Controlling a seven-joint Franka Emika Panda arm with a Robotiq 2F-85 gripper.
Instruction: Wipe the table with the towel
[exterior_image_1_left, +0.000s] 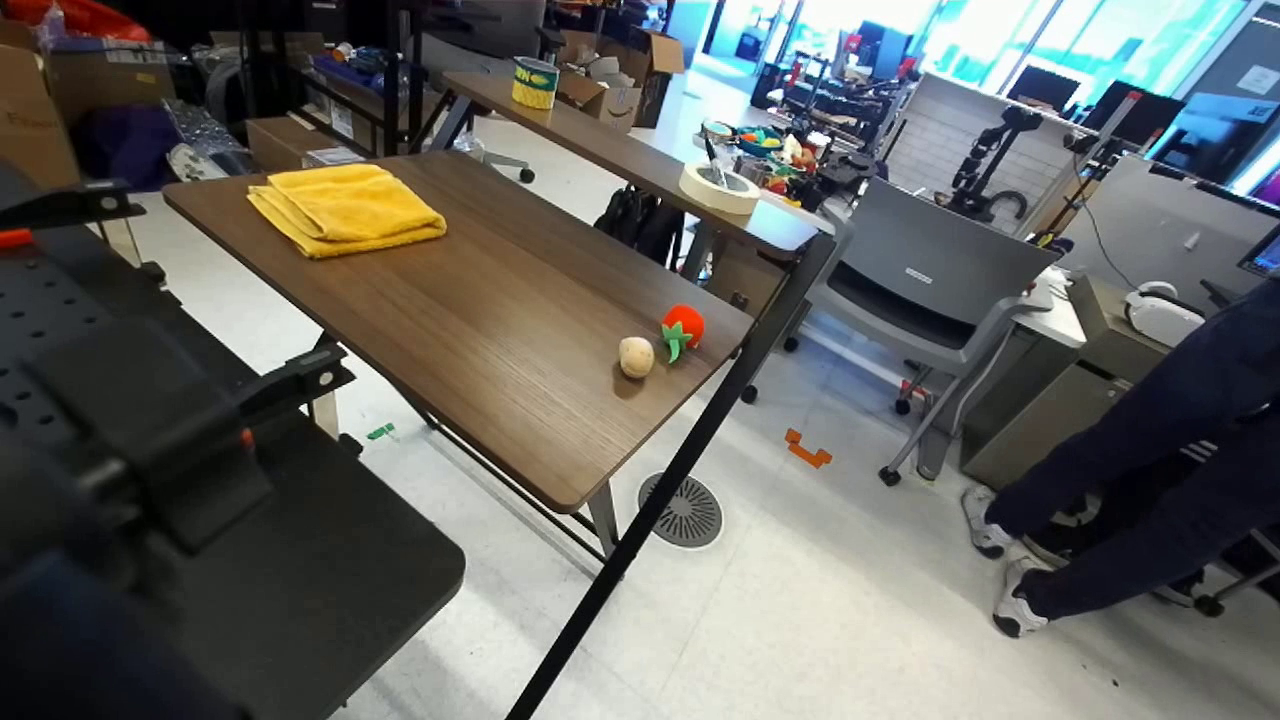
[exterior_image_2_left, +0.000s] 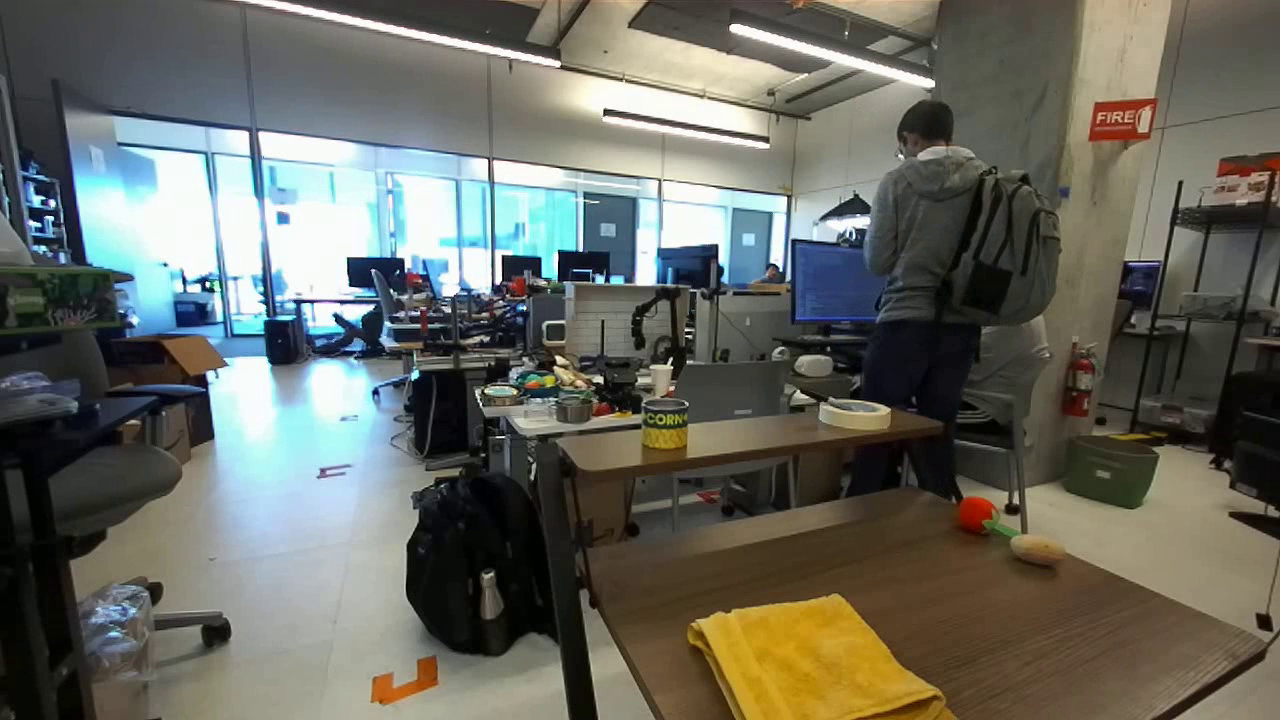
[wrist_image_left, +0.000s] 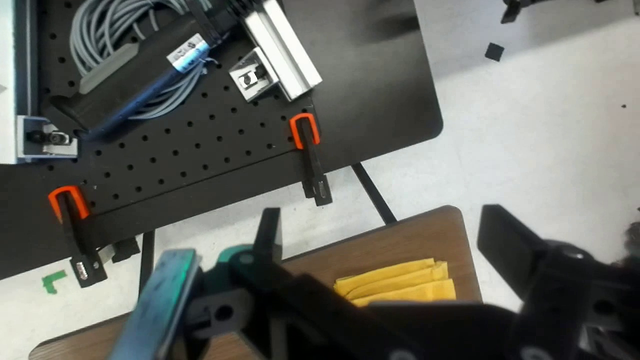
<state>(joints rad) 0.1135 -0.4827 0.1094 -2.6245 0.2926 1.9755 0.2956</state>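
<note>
The yellow folded towel (exterior_image_1_left: 348, 207) lies flat near one end of the brown wood-grain table (exterior_image_1_left: 490, 300), and it also shows at the bottom of an exterior view (exterior_image_2_left: 820, 660). In the wrist view the towel (wrist_image_left: 400, 284) appears below the fingertips, partly covered by the gripper's own body. My gripper (wrist_image_left: 384, 232) is open, its two fingers wide apart with nothing between them. It hangs above the table's corner and the gap beside it, apart from the towel. A blurred dark shape at the left of an exterior view may be part of the arm.
A beige ball (exterior_image_1_left: 636, 357) and a red toy with green leaves (exterior_image_1_left: 684, 326) sit at the table's far end. A raised shelf (exterior_image_1_left: 620, 145) carries a corn can (exterior_image_1_left: 535, 83) and a tape roll (exterior_image_1_left: 720, 188). Clamps (wrist_image_left: 311, 160) stick out from the black bench (wrist_image_left: 375, 110).
</note>
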